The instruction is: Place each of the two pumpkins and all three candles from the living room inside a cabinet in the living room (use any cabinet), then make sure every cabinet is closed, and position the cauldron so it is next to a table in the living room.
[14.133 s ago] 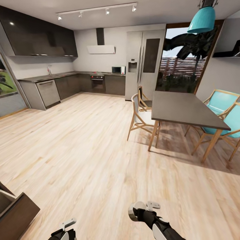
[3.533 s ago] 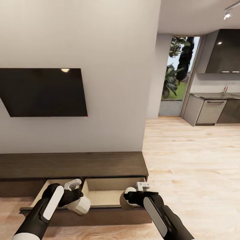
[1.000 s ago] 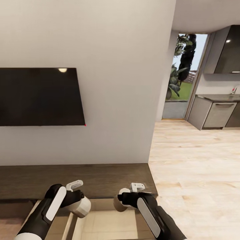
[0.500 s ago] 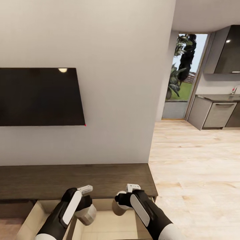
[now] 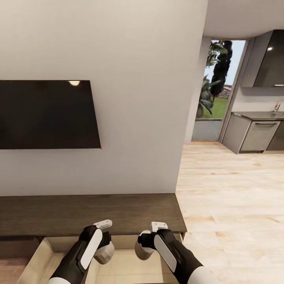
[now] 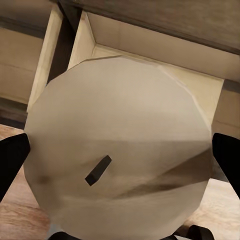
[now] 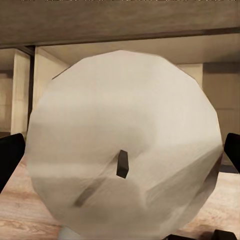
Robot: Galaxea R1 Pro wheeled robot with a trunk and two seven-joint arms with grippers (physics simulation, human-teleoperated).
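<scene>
A plain grey wall (image 5: 138,98) takes up most of the head view, with a flat black television (image 5: 45,114) mounted on it and pale wood floor (image 5: 232,205) running off to the right toward a kitchen counter (image 5: 258,126) and a glazed door (image 5: 215,90). Below the television stands the cabinet (image 5: 90,213), long and dark brown, its drawers pulled out so the pale beige insides (image 5: 130,270) lie open beneath both arms. The left gripper (image 5: 103,236) hangs over the drawer just in front of the cabinet's top edge, and it is clamped on a candle (image 6: 120,150): in the left wrist view the stubby whitish cylinder sits end-on between the two dark fingers (image 6: 12,162), touching both, its short black wick facing the camera and the open drawer compartments behind it. The right gripper (image 5: 152,238) is just beside the left, over the same open drawer, and grips a second candle (image 7: 125,145) the same way, held between its fingers (image 7: 10,155) at either side with the wick toward the lens. In the head view each candle shows as a pale drum under its wrist, above the drawer rather than resting in it.
</scene>
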